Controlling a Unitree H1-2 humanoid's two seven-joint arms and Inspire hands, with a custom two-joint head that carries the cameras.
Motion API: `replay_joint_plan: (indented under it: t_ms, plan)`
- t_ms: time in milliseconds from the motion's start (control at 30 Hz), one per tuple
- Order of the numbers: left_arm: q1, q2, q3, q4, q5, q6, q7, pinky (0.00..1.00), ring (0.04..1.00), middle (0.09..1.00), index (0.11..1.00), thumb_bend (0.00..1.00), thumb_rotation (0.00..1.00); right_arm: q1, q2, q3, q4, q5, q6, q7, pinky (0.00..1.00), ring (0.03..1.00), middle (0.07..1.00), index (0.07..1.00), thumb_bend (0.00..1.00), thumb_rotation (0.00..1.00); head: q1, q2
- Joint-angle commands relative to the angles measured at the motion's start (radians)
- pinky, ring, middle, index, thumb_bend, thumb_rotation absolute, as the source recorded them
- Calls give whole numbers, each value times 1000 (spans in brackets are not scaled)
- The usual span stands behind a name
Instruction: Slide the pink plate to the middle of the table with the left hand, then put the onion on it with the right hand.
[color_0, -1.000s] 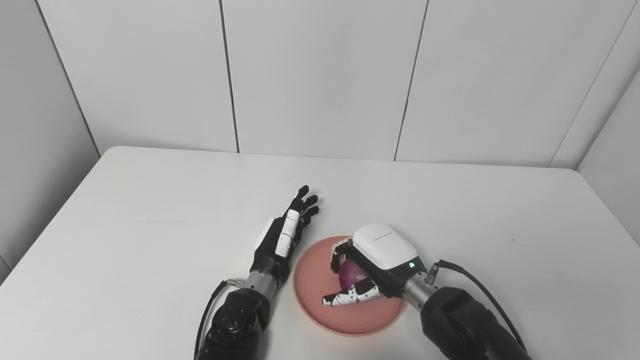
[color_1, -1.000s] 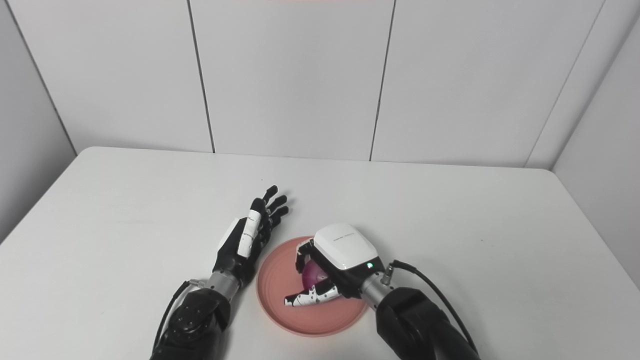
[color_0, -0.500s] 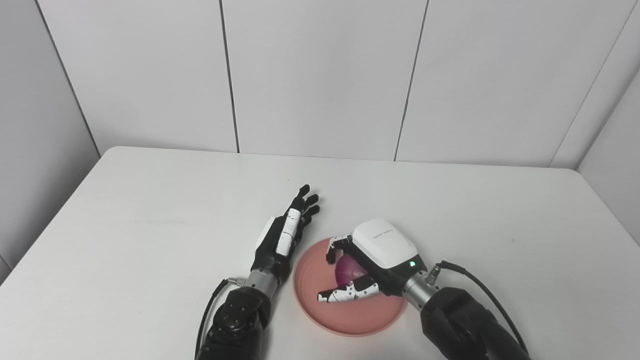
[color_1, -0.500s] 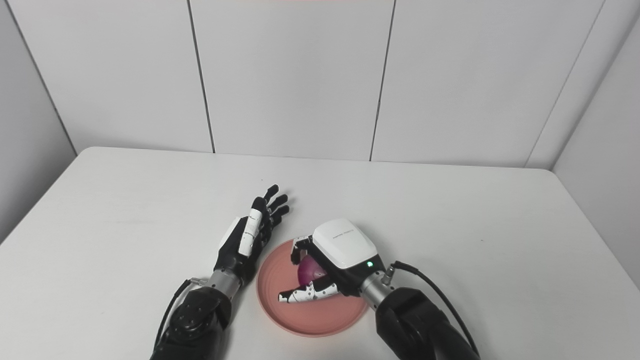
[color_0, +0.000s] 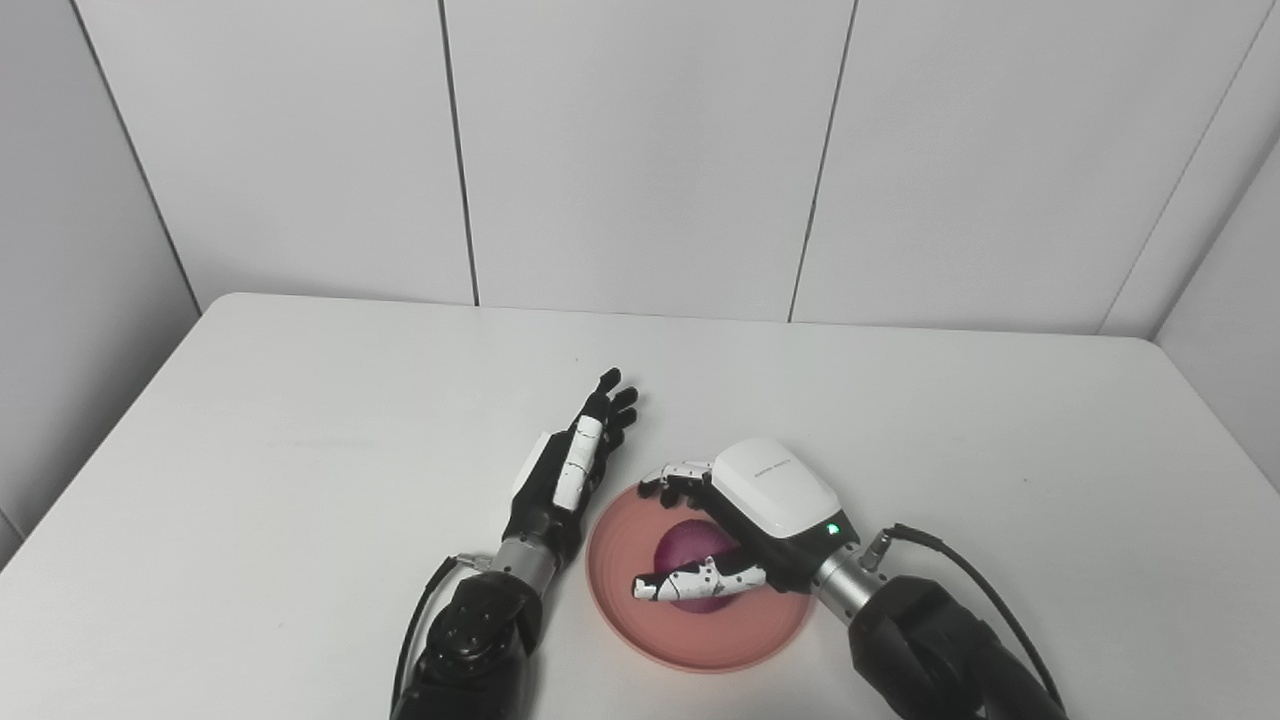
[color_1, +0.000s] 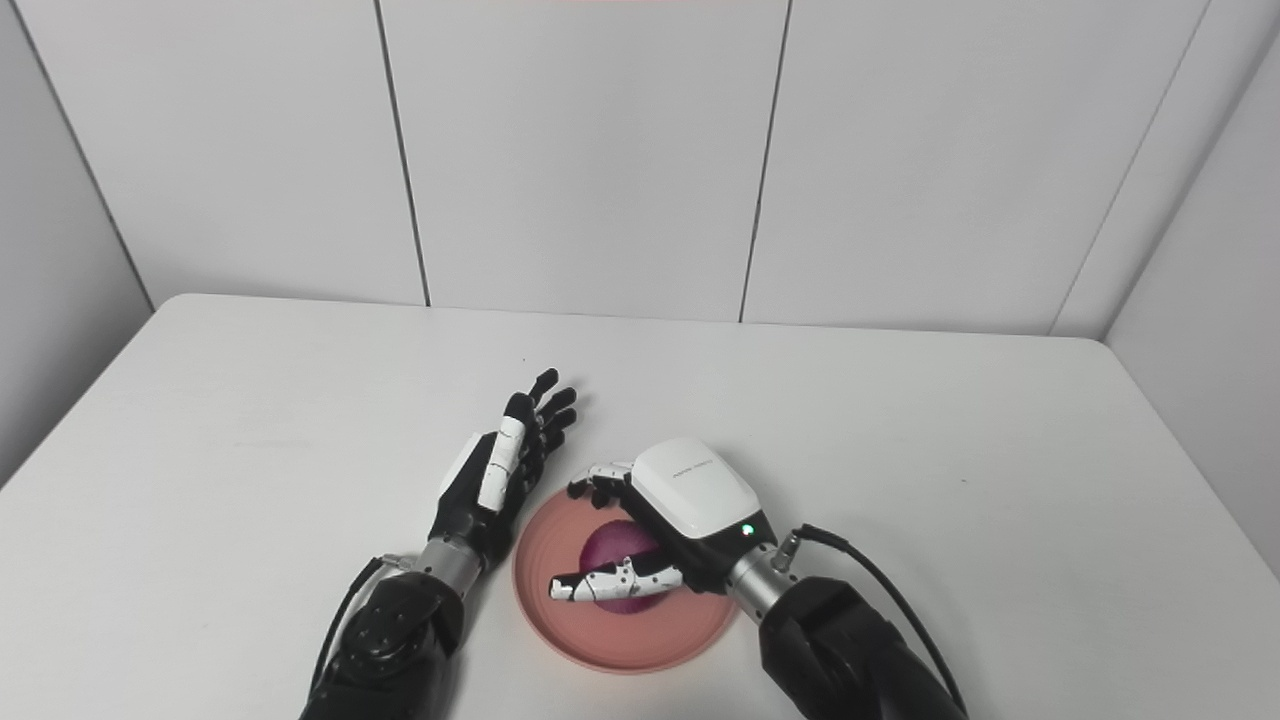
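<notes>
The scene was viewed from two head cameras set side by side, angled down and forward over the table (color_0: 300, 420) toward the panelled wall (color_0: 640, 150). Nearly the whole tabletop was shared; the arms were cut off at the bottom edge, close to the lens.

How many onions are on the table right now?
1. A single purple onion sits on the pink plate near the front middle of the table, under the open right hand. None elsewhere; the hand hides part of the plate.
</notes>
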Motion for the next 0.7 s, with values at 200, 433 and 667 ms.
replay_joint_plan:
  t_ms: [200, 433, 667]
  plan:
    - [43, 4, 10, 65, -14, 8, -8, 1000, 957, 955, 966, 801, 1000, -40, -4, -23, -26, 12, -34, -18, 545, 588, 649, 703, 951, 992, -2, 0]
    - [45, 4, 9, 58, -14, 14, -11, 1000, 966, 959, 970, 800, 1000, -41, 0, -49, -21, 30, -61, -65, 503, 570, 641, 697, 917, 1000, -6, 1]
    - [47, 1, 8, 42, -14, 28, -10, 1000, 970, 948, 963, 800, 1000, -30, 52, -159, -20, 211, -96, -142, 513, 627, 690, 698, 880, 1000, -11, -2]
